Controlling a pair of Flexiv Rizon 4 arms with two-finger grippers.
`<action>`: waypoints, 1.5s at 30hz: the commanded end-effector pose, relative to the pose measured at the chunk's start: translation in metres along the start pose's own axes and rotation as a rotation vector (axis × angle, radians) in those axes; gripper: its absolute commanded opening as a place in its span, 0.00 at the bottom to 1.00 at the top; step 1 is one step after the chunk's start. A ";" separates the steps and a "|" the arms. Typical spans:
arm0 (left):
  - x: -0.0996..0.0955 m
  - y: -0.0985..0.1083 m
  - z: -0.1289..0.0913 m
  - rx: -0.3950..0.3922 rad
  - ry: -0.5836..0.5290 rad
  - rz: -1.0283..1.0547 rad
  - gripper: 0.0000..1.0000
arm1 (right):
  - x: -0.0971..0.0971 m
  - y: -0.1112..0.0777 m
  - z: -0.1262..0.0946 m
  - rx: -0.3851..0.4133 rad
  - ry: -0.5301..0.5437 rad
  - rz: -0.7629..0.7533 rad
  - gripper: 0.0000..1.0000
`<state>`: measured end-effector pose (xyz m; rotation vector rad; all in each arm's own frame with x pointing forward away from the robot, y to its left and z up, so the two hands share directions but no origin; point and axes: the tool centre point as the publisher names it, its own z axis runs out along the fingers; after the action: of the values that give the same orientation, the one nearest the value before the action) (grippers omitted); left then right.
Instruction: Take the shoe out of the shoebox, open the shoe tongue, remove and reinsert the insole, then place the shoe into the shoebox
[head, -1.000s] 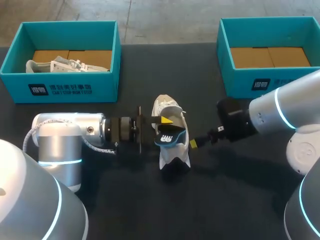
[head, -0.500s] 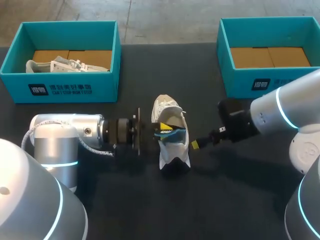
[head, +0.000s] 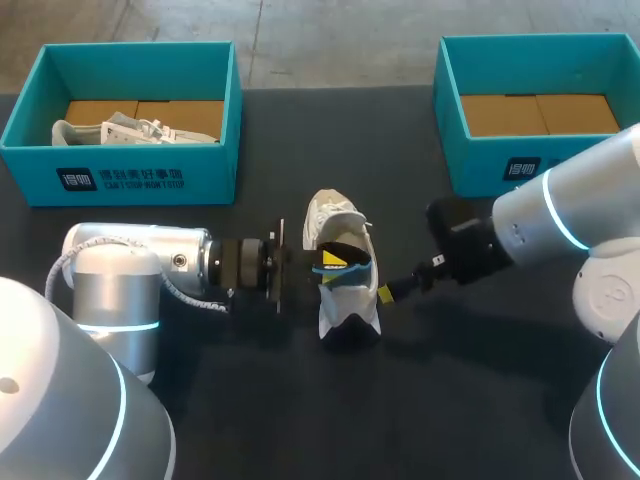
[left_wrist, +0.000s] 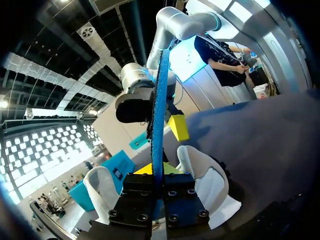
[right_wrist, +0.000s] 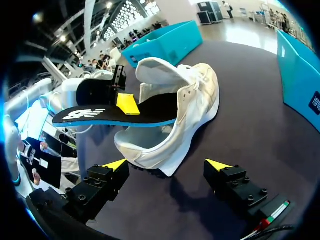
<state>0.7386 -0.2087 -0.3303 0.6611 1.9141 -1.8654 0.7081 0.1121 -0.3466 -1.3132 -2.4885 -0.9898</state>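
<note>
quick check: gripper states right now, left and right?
Left gripper: closed on the insole.
Right gripper: open, holding nothing.

The place looks like a robotics lab test station. A left silver robot arm (head: 130, 265) and a right silver robot arm (head: 565, 215), both ringed with cyan light, flank a black matte table (head: 450, 400). The table carries a left teal cardboard shoebox (head: 130, 182), a right teal cardboard shoebox (head: 480, 172) and a white sneaker (head: 345, 305).

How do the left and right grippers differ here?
The left gripper is shut on the insole, held over the opening of the white shoe; the right gripper is open, its fingers holding nothing. The left gripper reaches over the shoe; the right gripper sits beside it. Both flank the shoe.
</note>
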 end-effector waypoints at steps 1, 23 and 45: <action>0.000 0.005 0.005 -0.003 0.005 -0.003 0.00 | -0.001 0.001 0.005 0.002 0.003 0.002 1.00; -0.005 -0.003 0.001 -0.005 -0.011 0.007 0.43 | 0.000 0.000 0.003 0.013 -0.009 0.007 1.00; 0.002 0.000 0.005 -0.005 0.016 0.004 0.00 | -0.002 -0.001 0.002 0.015 -0.014 0.015 1.00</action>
<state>0.7348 -0.2095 -0.3288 0.6747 1.9229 -1.8563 0.7089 0.1104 -0.3498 -1.3369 -2.4847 -0.9641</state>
